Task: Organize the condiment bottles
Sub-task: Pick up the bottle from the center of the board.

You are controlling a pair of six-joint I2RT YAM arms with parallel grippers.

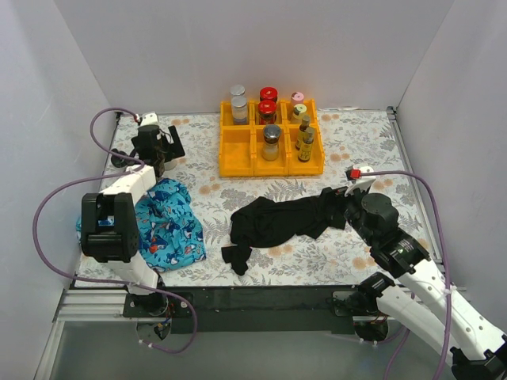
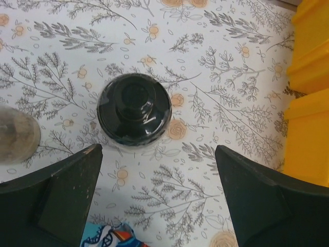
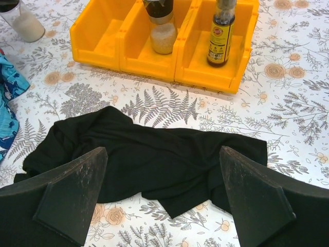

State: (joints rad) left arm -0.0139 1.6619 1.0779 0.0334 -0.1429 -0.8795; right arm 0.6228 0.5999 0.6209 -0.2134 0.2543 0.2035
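An orange tray [image 1: 238, 162] at the back centre holds several condiment bottles: silver-lidded clear jars [image 1: 238, 101], red-lidded dark jars [image 1: 268, 104], a pink-lidded jar [image 1: 297, 98], slim amber bottles [image 1: 306, 141] and a black-capped jar [image 1: 272, 141]. My left gripper [image 1: 158, 157] is open and empty, hanging over a black-capped bottle [image 2: 134, 109] standing on the table just ahead of the fingers. A pale jar [image 2: 15, 135] stands to its left. My right gripper [image 3: 163, 154] is open and empty above a black cloth [image 3: 154, 154]. The tray's front row [image 3: 169, 62] shows beyond it.
The black cloth [image 1: 277, 220] lies in the table's middle front. A blue patterned cloth [image 1: 170, 223] lies at the front left, under my left arm. Grey walls close in the left, back and right sides. The tray's front-left compartment [image 1: 236, 146] holds nothing.
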